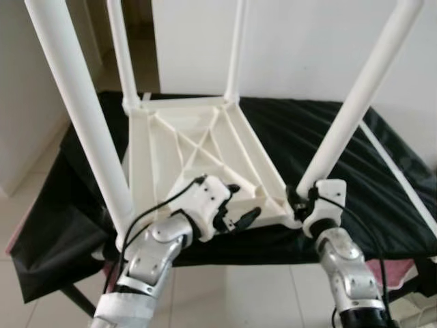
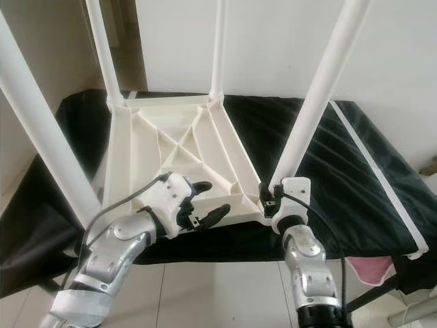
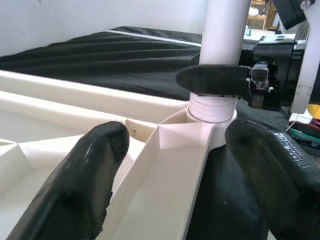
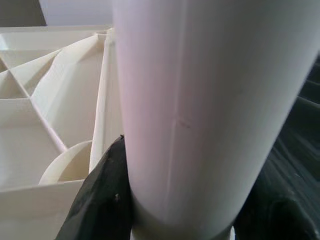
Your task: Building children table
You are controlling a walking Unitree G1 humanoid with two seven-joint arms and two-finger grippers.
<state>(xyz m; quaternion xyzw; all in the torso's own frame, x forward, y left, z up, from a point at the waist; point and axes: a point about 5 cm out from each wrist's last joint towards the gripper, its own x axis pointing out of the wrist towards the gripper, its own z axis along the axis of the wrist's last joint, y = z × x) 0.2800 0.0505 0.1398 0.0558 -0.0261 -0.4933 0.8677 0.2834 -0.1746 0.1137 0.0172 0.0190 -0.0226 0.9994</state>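
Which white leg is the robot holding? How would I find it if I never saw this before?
Find the white tabletop lying upside down on the black cloth, with four white legs pointing up. Go to its near corner on the robot's right side. That leg is the one with the right gripper closed around its base; the left gripper hangs open over the tabletop's near edge, holding nothing.

- We saw a black cloth (image 2: 321, 157) draped over the work table, its folds hanging off the front and left edges.
- A white strip (image 2: 372, 167) lay across the cloth on the right, running from the back toward the front corner.
- A plain white wall (image 2: 287, 48) stood behind.
- Pale floor tiles (image 1: 239, 294) showed below the front edge.
- Something pink (image 2: 372, 270) sat low on the right, under the cloth's edge; we could not tell what it was.
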